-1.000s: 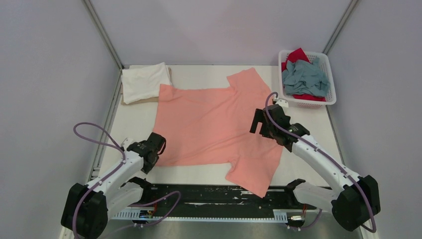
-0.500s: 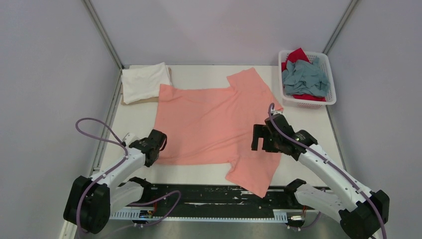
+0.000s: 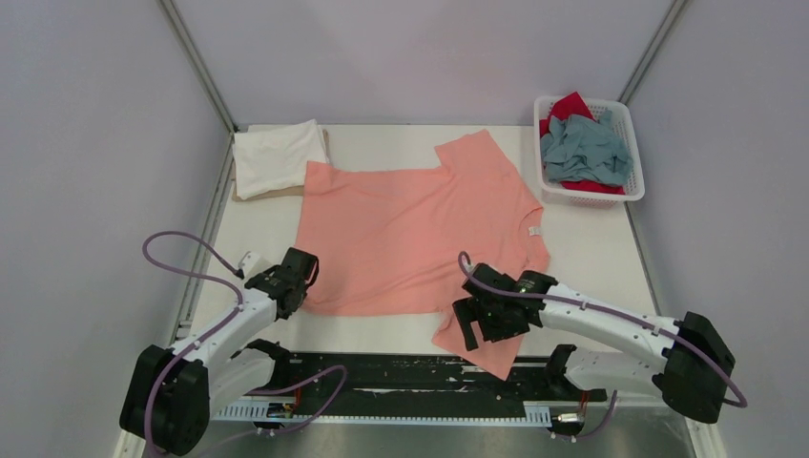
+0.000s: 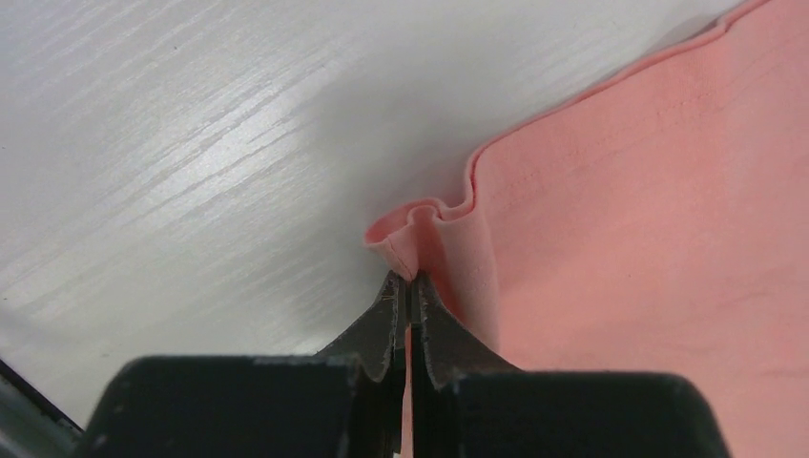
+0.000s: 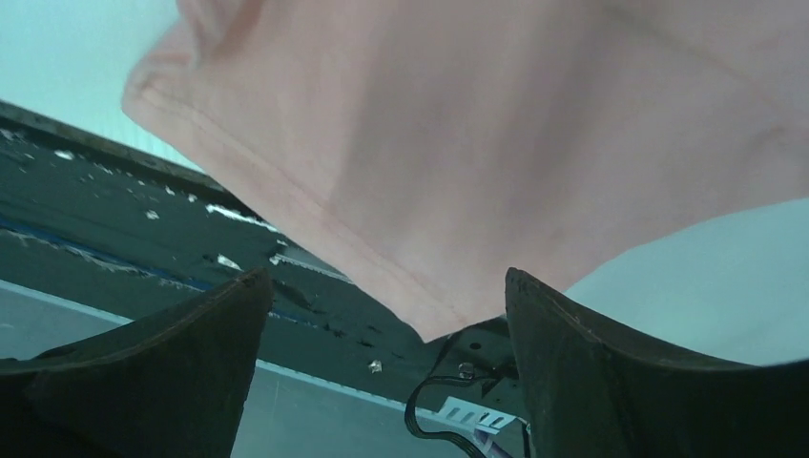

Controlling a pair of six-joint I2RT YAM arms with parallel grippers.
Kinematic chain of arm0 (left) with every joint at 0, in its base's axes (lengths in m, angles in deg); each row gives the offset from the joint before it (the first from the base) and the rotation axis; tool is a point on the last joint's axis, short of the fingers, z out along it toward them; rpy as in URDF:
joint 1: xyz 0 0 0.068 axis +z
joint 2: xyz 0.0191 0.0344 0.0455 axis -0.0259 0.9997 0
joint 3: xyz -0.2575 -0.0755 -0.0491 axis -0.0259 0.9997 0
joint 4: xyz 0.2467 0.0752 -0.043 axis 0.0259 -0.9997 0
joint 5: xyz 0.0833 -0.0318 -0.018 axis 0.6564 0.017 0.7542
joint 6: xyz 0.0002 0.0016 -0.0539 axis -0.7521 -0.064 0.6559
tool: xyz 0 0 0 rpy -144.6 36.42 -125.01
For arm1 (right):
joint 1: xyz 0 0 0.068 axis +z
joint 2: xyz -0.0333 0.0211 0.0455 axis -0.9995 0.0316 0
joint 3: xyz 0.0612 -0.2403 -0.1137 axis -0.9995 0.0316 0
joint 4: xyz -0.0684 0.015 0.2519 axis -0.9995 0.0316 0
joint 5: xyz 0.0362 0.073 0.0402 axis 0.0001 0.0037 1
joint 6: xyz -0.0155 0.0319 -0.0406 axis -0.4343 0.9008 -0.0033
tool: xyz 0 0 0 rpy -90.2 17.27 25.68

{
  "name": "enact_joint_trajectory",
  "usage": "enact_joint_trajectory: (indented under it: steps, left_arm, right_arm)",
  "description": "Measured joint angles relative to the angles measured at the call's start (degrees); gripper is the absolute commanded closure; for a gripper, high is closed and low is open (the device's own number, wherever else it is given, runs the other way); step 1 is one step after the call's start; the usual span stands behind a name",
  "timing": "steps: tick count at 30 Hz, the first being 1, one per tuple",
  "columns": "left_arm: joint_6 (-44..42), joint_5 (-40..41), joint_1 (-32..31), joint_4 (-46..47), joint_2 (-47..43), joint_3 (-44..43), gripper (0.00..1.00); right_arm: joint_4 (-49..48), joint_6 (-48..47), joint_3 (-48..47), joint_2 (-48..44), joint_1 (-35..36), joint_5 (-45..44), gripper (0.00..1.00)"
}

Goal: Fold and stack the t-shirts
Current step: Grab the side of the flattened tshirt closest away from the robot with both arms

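Mid-bench (image 3: 591, 258), a pink shirt (image 3: 410, 239) laid out flat, one sleeve toward the far side, the other toward the near edge and lapping over the black rail (image 3: 401, 372) there. At its near-left corner, the left tool (image 3: 291, 286), pressed together on a small puckered fold of the hem (image 4: 410, 239), with the bare bench just to the left of that fold. Over the near sleeve, the right tool (image 3: 487, 320), spread wide; from the wrist, the sleeve's hemmed edge (image 5: 382, 277) between the two dark fingers (image 5: 191, 334), touching neither that can be seen. At the far-left corner, a folded white shirt (image 3: 277, 153) on a tan board (image 3: 262, 196), just beside the pink shirt's far-left corner. At the far right, a white basket (image 3: 630, 191) holding a crumpled grey-blue shirt (image 3: 584, 151) on top of a red shirt (image 3: 572, 103).
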Motion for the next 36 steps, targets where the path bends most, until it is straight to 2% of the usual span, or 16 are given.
enact_joint_trajectory:
  steps: [5, 7, 13, 16, 19, 22, 28, 32, 36]
  left_arm:
    - [-0.6, -1.8, 0.0, 1.2, -0.6, 0.2, 1.0]
    - [-0.8, -2.2, 0.0, 1.6, -0.6, 0.2, 1.0]
    - [-1.0, -3.1, 0.0, 1.9, -1.2, 0.4, 1.0]
    - [-0.9, -3.3, 0.0, 2.1, -1.8, 0.7, 1.0]
    - [-0.9, -3.4, 0.0, 2.1, -2.3, 0.9, 1.0]
    - [-0.8, -3.7, 0.0, 1.8, -2.9, 1.0, 1.0]
    - [-0.3, -4.8, 0.0, -0.2, -5.0, 1.2, 1.0]
    - [1.1, -5.8, 0.0, -4.6, -8.0, 1.2, 1.0]
    - [4.8, -6.5, -0.1, -11.5, -15.7, 1.3, 1.0]
  right_arm:
    - [0.2, 5.5, 2.0, 4.9, 8.2, 0.2, 0.21]
    - [0.1, 7.5, 2.8, 5.9, 9.3, 0.0, 0.28]
    - [0.0, 13.1, 4.8, 6.9, 11.6, -1.6, 0.3]
    - [-0.9, 16.3, 4.8, 8.0, 12.1, -4.5, 0.36]
    - [-1.9, 19.3, 4.9, 9.5, 12.2, -6.8, 0.5]
    - [-0.8, 20.7, 4.6, 10.4, 12.6, -8.3, 0.72]
    - [0.8, 22.7, 4.5, 10.6, 13.1, -8.7, 1.0]
    - [1.6, 22.1, 4.3, 9.0, 13.1, -8.2, 1.0]
    - [4.6, 20.6, 2.6, 4.9, 13.1, -6.1, 1.0]
